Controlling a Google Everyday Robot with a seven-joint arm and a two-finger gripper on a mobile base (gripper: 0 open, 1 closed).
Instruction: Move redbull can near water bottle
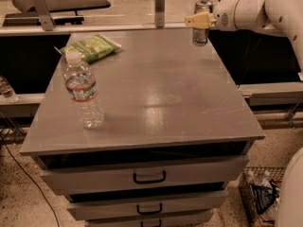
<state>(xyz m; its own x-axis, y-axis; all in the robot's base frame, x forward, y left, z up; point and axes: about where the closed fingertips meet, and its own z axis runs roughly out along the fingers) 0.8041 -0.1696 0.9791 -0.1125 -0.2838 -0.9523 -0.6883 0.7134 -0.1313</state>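
The redbull can [201, 31] is slim and silver, held upright a little above the far right corner of the grey cabinet top [156, 89]. My gripper [200, 20] reaches in from the right and is shut on the can's upper part. The water bottle [84, 91] stands upright near the front left of the top, clear and ribbed, with a white cap and a red-banded label. It is far from the can, across the surface.
A green snack bag [93, 47] lies at the far left of the top. A smaller clear bottle [6, 90] shows at the left edge, off the cabinet. Drawers with black handles [149, 178] face me below. A wire basket [259, 193] sits on the floor at right.
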